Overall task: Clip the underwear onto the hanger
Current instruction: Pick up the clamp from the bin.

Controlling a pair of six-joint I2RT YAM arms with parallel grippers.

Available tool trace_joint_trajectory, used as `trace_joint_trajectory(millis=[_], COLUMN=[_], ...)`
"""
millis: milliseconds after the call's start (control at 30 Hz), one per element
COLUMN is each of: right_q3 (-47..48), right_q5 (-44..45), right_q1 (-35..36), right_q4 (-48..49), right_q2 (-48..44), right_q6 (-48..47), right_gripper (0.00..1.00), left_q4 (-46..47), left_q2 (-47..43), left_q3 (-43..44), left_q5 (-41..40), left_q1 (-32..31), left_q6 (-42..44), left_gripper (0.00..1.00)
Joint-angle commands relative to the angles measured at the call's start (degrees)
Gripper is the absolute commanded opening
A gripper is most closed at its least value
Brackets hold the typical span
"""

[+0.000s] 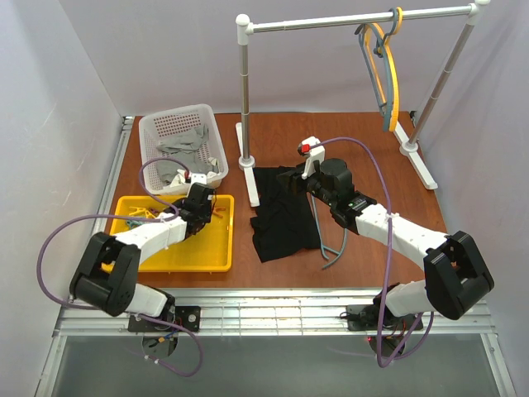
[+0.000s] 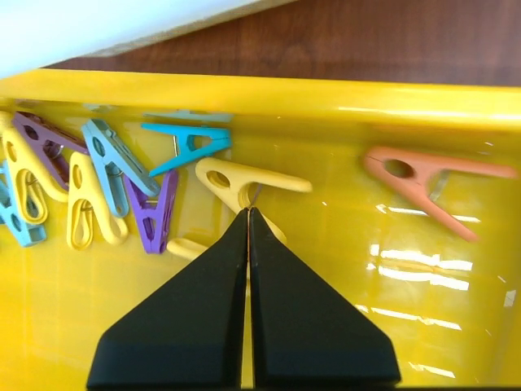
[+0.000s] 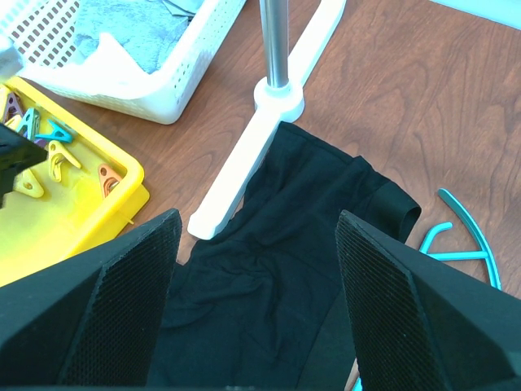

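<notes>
Left wrist view shows your left gripper [image 2: 248, 213] with jaws together at a yellow peg [image 2: 244, 177] in the yellow tray [image 2: 326, 90], while the right gripper [image 3: 258, 220], jaws apart, hovers over the underwear [image 3: 309, 187] lying on the tabletop [image 3: 423, 98] beside the hanger [image 3: 464, 236], nothing clipped yet

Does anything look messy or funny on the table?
Yes. The black underwear lies rumpled on the table, bunched up against the rack's white foot. The teal hanger lies flat beside it, while the other hangers hang on the rail.
</notes>
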Motion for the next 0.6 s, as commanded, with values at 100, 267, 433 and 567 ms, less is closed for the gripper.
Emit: trace_joint_trajectory(millis=[100,267,433,567], right_q3=[-0.17,-0.44,-0.17,-0.26], right_q5=[-2.75,-5.66,-6.54,-7.33], right_q1=[-0.19,-0.19,-0.19,-0.28], right_q4=[2.31,2.39,2.31,2.83], right_q2=[0.01,0.80,1.06,0.89], right_q6=[-0.75,-0.31,0.13,-0.14], right_gripper=[0.70,0.70,0.70,0.70], left_q4=[-0.83,-4.25,-13.74,-18.40], left_q2=[-7.97,-3.08,3.44,6.78], left_q3=[-1.37,1.51,7.32,9.70], left_q5=[-3.66,-6.03,-5.42,-6.21], left_q1=[-2.95,-2.86,-2.16,-2.07], left_q6=[-1.42,-6.42,-13.19,-18.02], left_gripper=[0.00,0.07,0.18,0.21])
